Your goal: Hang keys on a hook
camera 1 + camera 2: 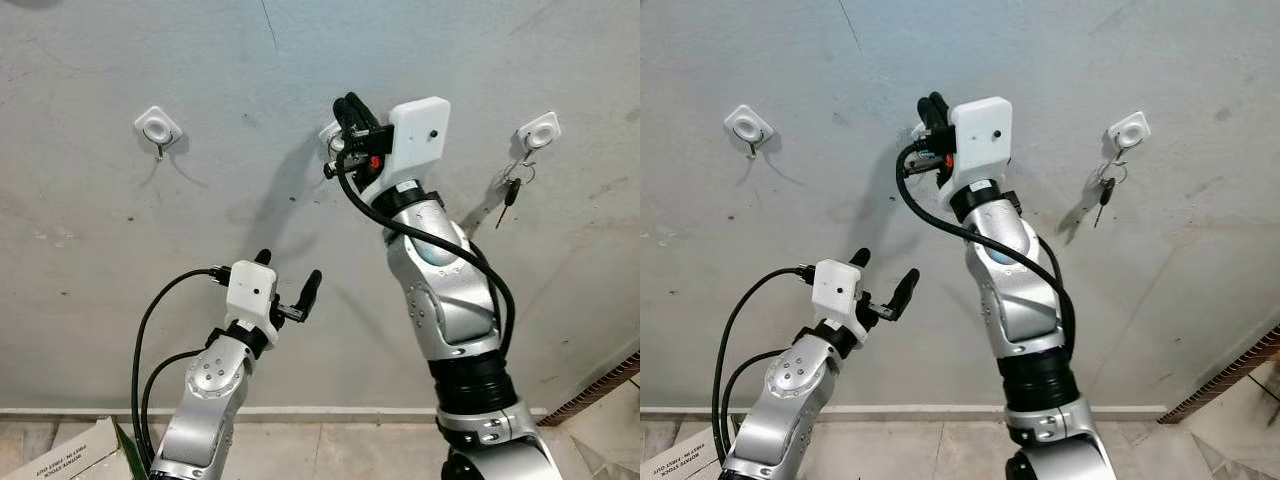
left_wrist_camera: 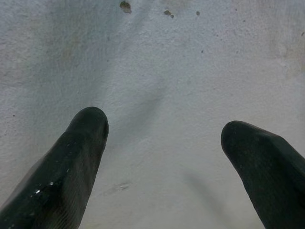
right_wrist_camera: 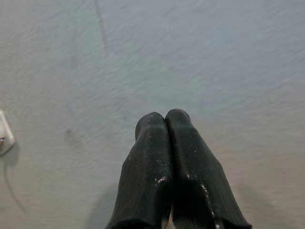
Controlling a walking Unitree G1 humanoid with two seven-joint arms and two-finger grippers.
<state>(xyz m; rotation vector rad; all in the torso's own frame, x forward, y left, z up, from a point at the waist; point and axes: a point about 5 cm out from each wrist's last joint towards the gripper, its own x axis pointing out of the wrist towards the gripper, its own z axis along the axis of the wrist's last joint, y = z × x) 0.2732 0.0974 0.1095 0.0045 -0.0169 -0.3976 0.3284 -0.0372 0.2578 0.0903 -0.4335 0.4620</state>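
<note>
The right hand is raised against the wall at the middle hook, fingers pressed together. Keys hang from the right hook. The left hand sits lower, fingers spread

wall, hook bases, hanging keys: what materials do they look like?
Wall: grey plaster or concrete, matte, with cracks and stains.
Hook bases: likely glossy white plastic pads, stuck flat on the wall; the left one carries a small metal-looking hook.
Keys: hanging from the right hook; the ring looks like thin wire, the key dark, probably metal, too small to be sure.
</note>
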